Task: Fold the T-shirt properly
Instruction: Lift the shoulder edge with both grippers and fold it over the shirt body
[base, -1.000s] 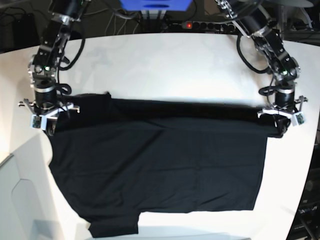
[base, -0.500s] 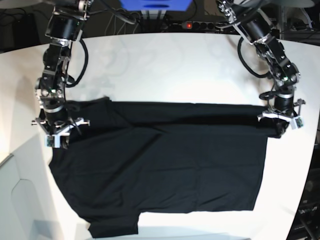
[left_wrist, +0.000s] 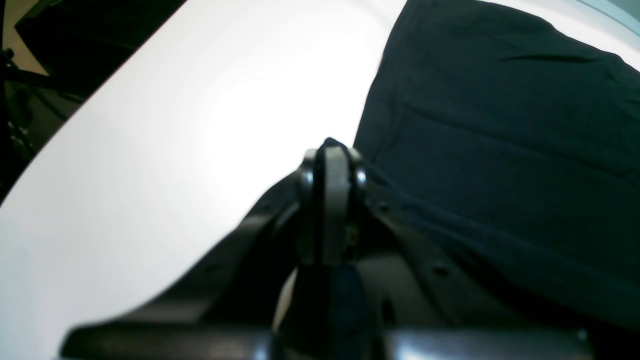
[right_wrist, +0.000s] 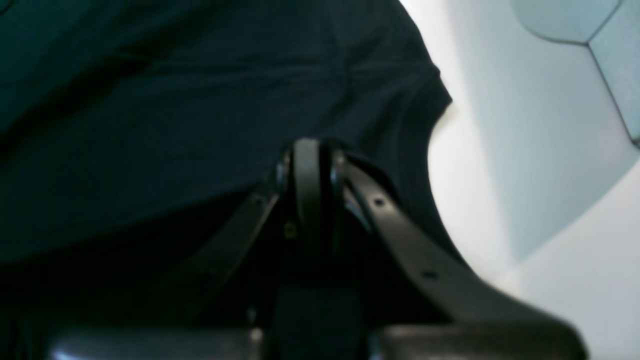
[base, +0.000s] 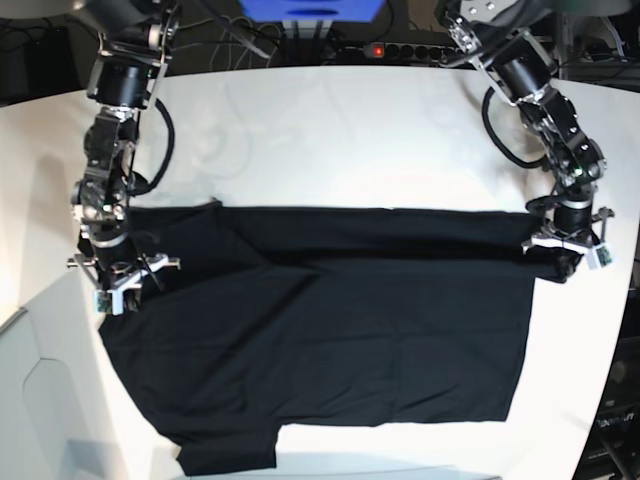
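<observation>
Two arms have hold of the T-shirt (base: 320, 330), one at each end of its far edge, on the white table (base: 350, 130). The left gripper (base: 570, 245), on the right side of the base view, has its jaws pressed together on a bunched corner of black cloth; its wrist camera shows the closed tips (left_wrist: 330, 160) at the garment's border with bare table beside them. The right gripper (base: 118, 278) is likewise clamped shut, and its own view shows the tips (right_wrist: 310, 160) buried in dark fabric near a sleeve hem (right_wrist: 425, 115).

The shirt lies spread wide across the table, and a doubled band along the far edge looks like the top portion carried over onto the body. One sleeve (base: 225, 455) juts out at the near left corner. As I judge it, only a first lengthwise fold is under way; that sleeve and the crosswise folds remain to be done.
</observation>
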